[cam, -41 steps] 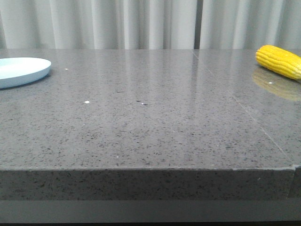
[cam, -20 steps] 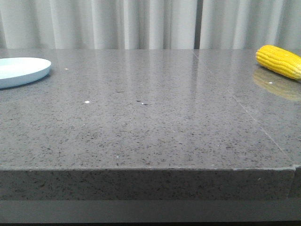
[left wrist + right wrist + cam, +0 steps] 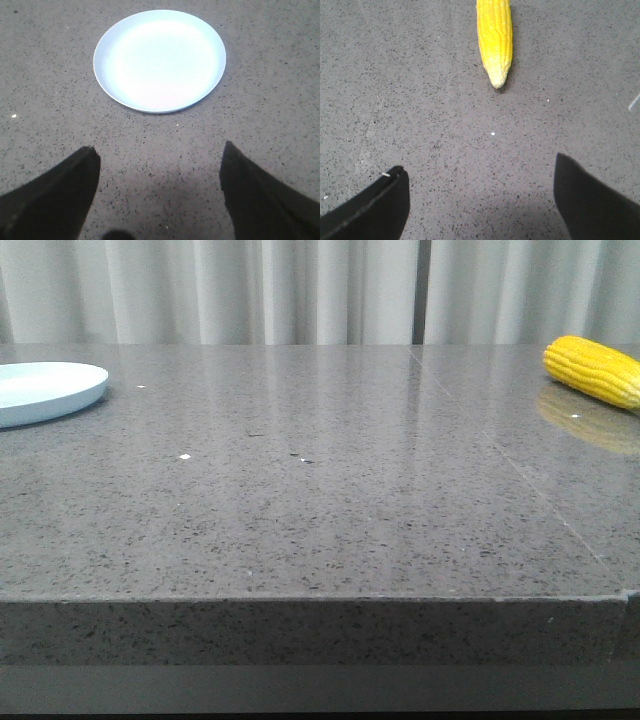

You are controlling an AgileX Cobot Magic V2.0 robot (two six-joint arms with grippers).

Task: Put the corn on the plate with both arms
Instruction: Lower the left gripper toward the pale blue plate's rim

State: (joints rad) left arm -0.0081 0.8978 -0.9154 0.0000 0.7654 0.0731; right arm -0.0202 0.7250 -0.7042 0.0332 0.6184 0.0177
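From my station nothing has shifted across the last second of the front view: the bright yellow corn cob with its rows of kernels (image 3: 596,370) lies at the far right of the speckled grey stone table (image 3: 320,500) exactly where it was, and the round, shallow, pale blue-white plate (image 3: 45,390) sits unmoved at the far left, the two well apart with the whole width of the table between them. I take that stillness to mean the task has not really begun; the corn is untouched and the plate is bare. Neither arm shows in the front view. In the right wrist view I see the right gripper (image 3: 480,200) with its dark fingers spread wide and nothing between them, the cob's paler tapered tip (image 3: 497,77) pointing towards it and lined up roughly with the gap, though the two are apart. In the left wrist view the left gripper (image 3: 159,192) is likewise spread wide and holding nothing, hanging over the table near the plate (image 3: 160,60). I judge the next move belongs to the left arm: advance and close on the plate.
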